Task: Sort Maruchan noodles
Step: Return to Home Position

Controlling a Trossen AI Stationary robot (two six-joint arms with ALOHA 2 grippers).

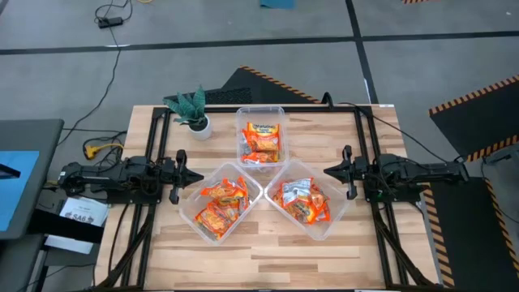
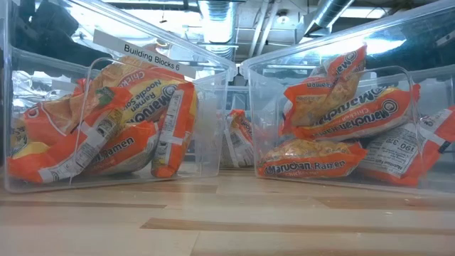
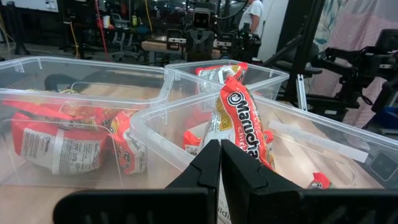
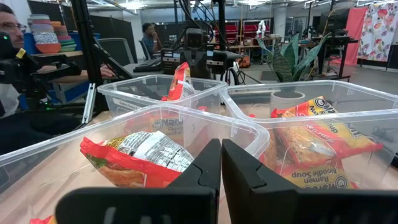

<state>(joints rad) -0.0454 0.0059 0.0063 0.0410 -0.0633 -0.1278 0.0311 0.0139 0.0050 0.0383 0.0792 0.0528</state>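
Homing seems the step in hand: we see left pincer (image 1: 196, 176) mid-left and right pincer (image 1: 328, 171) mid-right, both closed and empty, noodles (image 1: 261, 143) all inside tubs (image 1: 260, 109), so next calls only for settling.

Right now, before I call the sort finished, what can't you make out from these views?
1. Packet count per tub: high view, the noodle packets overlap and look too small.
2. Top tub contents: low view, mostly hidden behind the two nearer tubs.
3. Packet flavour print: high view, too small.
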